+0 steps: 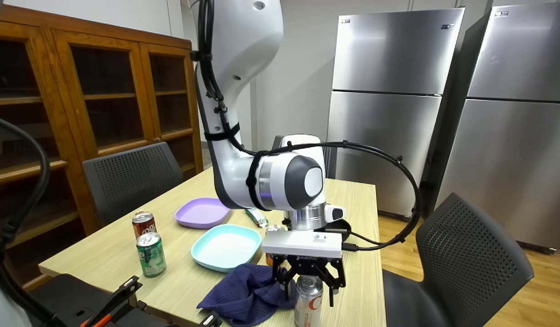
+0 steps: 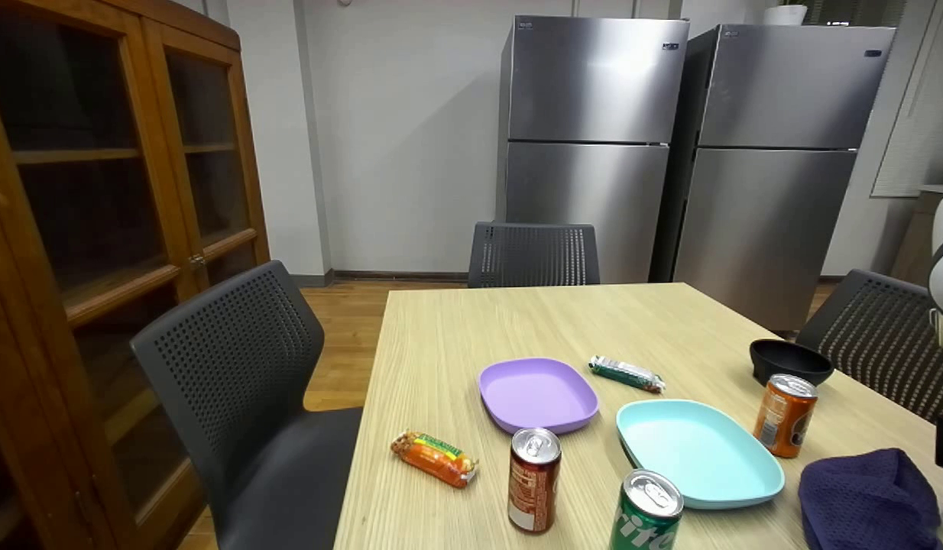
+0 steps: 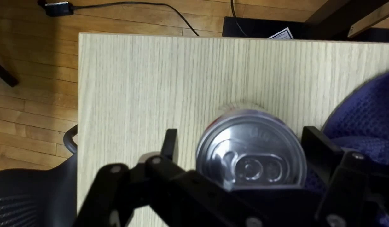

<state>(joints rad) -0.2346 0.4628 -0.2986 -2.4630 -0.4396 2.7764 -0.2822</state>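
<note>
A silver-white can with a red letter stands upright near the table's edge. Its lid and pull tab show from above in the wrist view. My gripper is open and points down with its fingers on both sides of the can's top. In the wrist view the gripper shows a clear gap between left finger and can; the right finger is close, and contact cannot be told. A crumpled navy cloth lies right beside the can; it shows in the wrist view by the right finger.
The table holds a turquoise plate, purple plate, orange can, green can, dark red can, black bowl, green packet and orange packet. A chair stands beside the table.
</note>
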